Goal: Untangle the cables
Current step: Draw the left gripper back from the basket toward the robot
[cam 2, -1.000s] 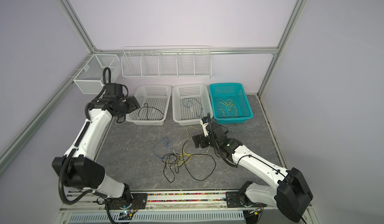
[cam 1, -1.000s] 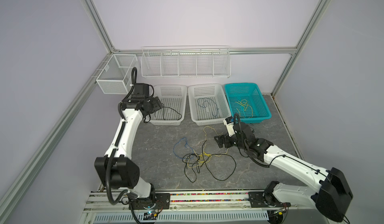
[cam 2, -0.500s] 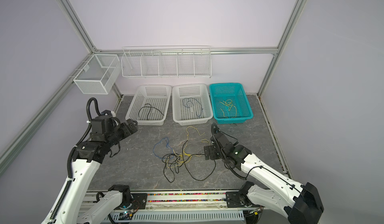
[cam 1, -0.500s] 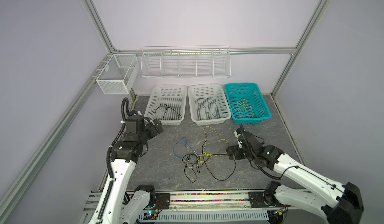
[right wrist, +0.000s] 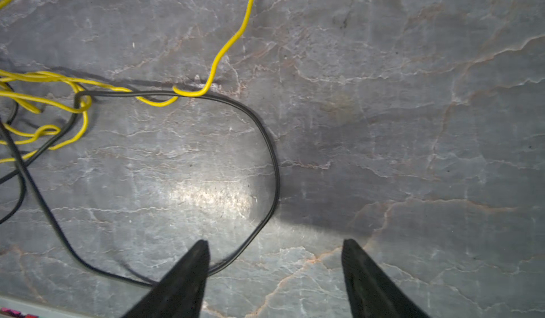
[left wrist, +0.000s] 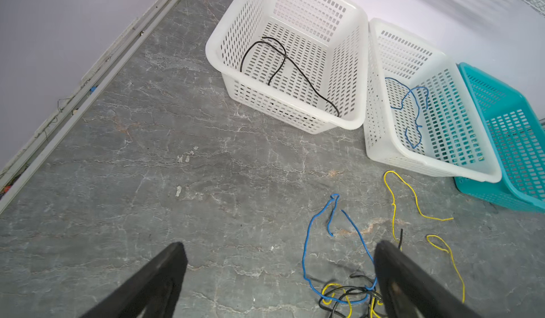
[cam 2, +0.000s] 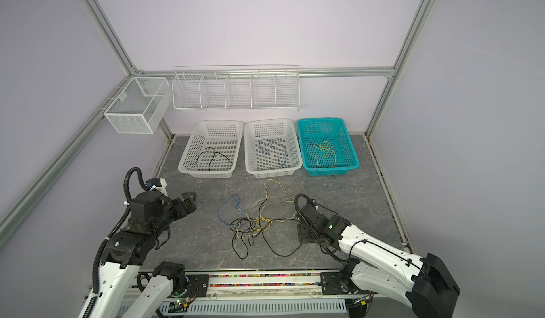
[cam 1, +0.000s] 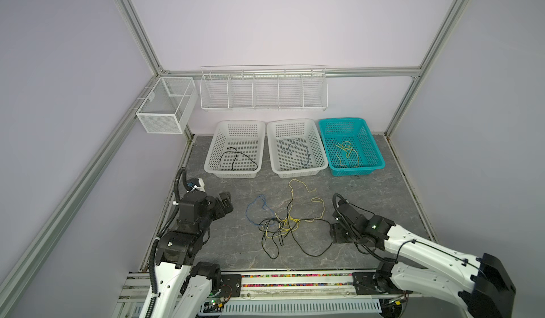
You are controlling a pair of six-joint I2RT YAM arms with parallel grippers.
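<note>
Partly done: one knot left

Already dropped singly into the baskets (cam 1: 290, 121): black, blue, yellow strands (cam 1: 236, 156). Yet to separate: the cables (cam 1: 283, 223) knotted mid-table. Wide and empty near them, the left gripper (cam 1: 226, 203); parted over a black loop (right wrist: 274, 169), holding nothing, the right gripper (right wrist: 275, 250).

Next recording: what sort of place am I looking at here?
Most likely a lab robot cell rather than a home: plain walls held in an aluminium frame, two white arms mounted on a rail at the front, and a staged sorting job, a tangle of cables before a row of plastic baskets.
</note>
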